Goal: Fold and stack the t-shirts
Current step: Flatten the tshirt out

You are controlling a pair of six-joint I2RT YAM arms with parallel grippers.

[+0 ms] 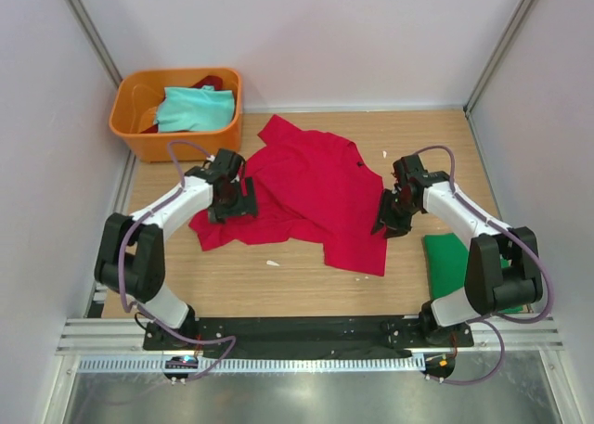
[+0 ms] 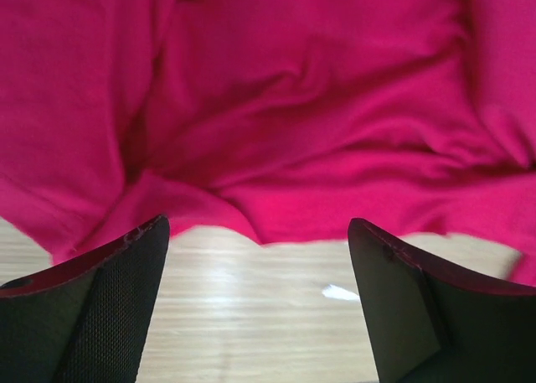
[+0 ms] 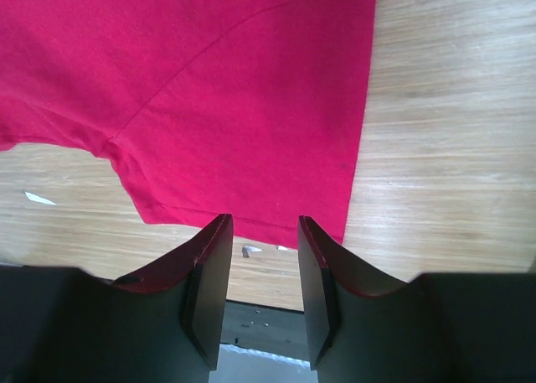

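L gripper (image 1: 228,198) sat low over the left side of the red t-shirt (image 1: 311,197), at the crumpled bottom hem area. In the L wrist view its fingers (image 2: 109,291) stood wide apart w/ nothing between them. Wrinkled red cloth filled the upper part of that view, and bare wooden table (image 2: 251,324) plus a small white scrap (image 2: 339,292) showed below the edge.

R gripper (image 1: 390,215) hovered at the shirt's right edge, near the lower right corner. R wrist view: fingers (image 3: 205,274) only a narrow gap apart, not touching, no cloth pinched. A sleeve's hem ran just ahead of the tips. The tips weren't touching the table.

Shirt lay spread mid-table, unfolded and skewed, w/ the left side bunched and the right side flatter. Collar pointed toward the far right.

Orange bin (image 1: 130,132) stood at the far left corner, just beyond the shirt. A teal shirt (image 1: 193,109) was piled in it, w/ a bit of dark red fabric (image 1: 212,79) behind. A green folded garment (image 1: 447,255) lay flat at the near right, well apart from the red shirt and partly hidden by the R arm. A second white scrap (image 1: 273,263) sat on the wood near the shirt's front edge.
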